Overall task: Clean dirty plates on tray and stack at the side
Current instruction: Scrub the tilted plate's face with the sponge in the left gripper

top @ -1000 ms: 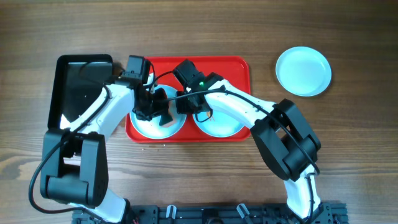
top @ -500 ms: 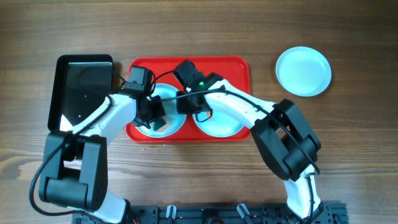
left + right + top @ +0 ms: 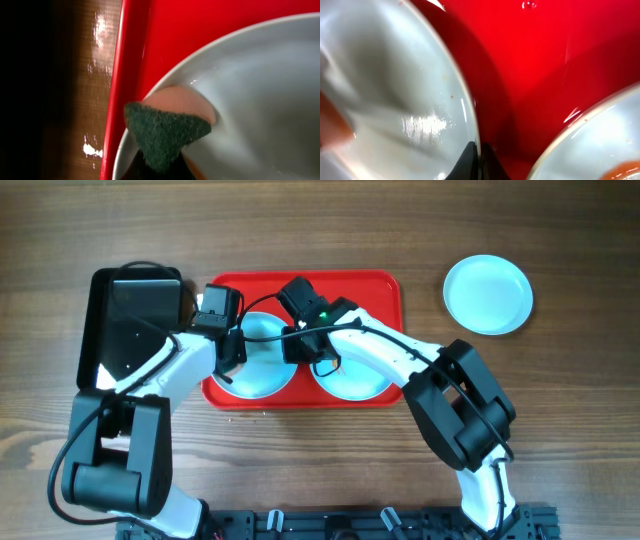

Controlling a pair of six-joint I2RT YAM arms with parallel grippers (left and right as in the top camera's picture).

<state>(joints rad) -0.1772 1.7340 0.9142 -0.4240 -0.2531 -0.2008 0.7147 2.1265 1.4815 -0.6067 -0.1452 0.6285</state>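
- Now left gripper (image 3: 229, 354) clamped on green pad (image 3: 165, 134), pad at left plate (image 3: 262, 372) rim.
- Right gripper (image 3: 476, 159) pinched shut on same plate's opposite rim, over red tray (image 3: 372, 286).

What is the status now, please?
Left gripper shut on sponge, on left plate. Right gripper pinching that plate's rim. Second plate on tray smeared. Nothing in the way.

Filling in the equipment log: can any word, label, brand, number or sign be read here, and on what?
None. No lettering shows on the red tray, the plates, the black tray or the sponge in any view. The only mark is a green light on the right arm, which carries no text.
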